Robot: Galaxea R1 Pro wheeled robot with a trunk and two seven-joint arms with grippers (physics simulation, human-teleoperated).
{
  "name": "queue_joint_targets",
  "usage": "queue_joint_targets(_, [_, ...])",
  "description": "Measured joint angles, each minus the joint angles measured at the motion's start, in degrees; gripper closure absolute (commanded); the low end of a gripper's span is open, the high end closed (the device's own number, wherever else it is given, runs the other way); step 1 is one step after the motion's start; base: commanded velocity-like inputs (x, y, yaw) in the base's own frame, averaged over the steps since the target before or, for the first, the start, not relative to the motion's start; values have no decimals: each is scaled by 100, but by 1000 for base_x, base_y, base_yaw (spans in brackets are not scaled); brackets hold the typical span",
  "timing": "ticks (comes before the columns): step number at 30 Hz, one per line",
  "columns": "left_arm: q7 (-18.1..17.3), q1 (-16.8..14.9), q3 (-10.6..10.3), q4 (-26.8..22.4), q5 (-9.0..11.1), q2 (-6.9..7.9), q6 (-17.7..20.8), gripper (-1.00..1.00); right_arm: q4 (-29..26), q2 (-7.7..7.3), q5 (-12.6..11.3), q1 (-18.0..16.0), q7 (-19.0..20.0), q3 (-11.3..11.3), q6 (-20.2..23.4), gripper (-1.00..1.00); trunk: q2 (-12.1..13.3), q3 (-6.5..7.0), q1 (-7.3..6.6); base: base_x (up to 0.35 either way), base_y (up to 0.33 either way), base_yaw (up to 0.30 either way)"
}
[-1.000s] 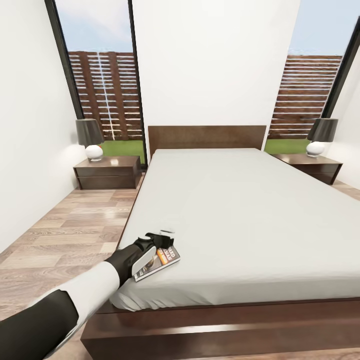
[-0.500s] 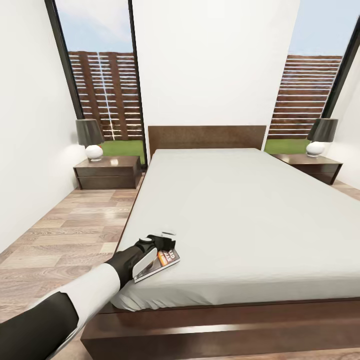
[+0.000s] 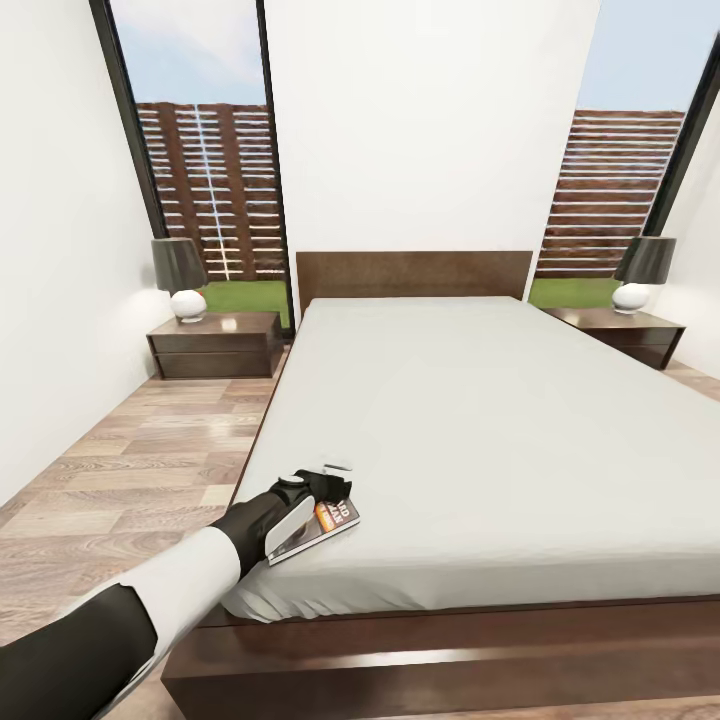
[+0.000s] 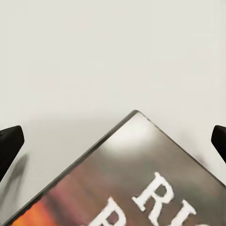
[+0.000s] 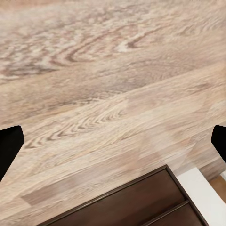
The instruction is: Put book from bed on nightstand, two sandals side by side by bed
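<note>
the left gripper (image 3: 318, 487) sits spread wide over the book (image 3: 322, 522), its dark fingertips (image 4: 10, 141) apart on either side of the cover and nothing pinched yet. the book lies flat near the foot corner of the bed (image 3: 480, 440); it looks thin, light, glossy and likely slippery, so a pinch across its edge seems best. farther off, the nightstand (image 3: 214, 343) stands beside the headboard.

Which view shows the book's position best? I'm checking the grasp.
The head view: the book lies near the bed's front left corner, the left pincer over it. The left wrist view shows a close cover corner; the right wrist view shows floor.
</note>
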Motion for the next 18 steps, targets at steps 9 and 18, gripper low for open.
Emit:
queue_joint_targets(9, [10,0,5,14,-5,-1,0,-100,6,0,0,0,0,0,0,-100,0,0,1,-57,0,0])
queue_joint_targets(18, [23,-1,-15,8,-11,-1,2,-100,3,0,0,0,0,0,0,-100,0,0,0,-25,0,0])
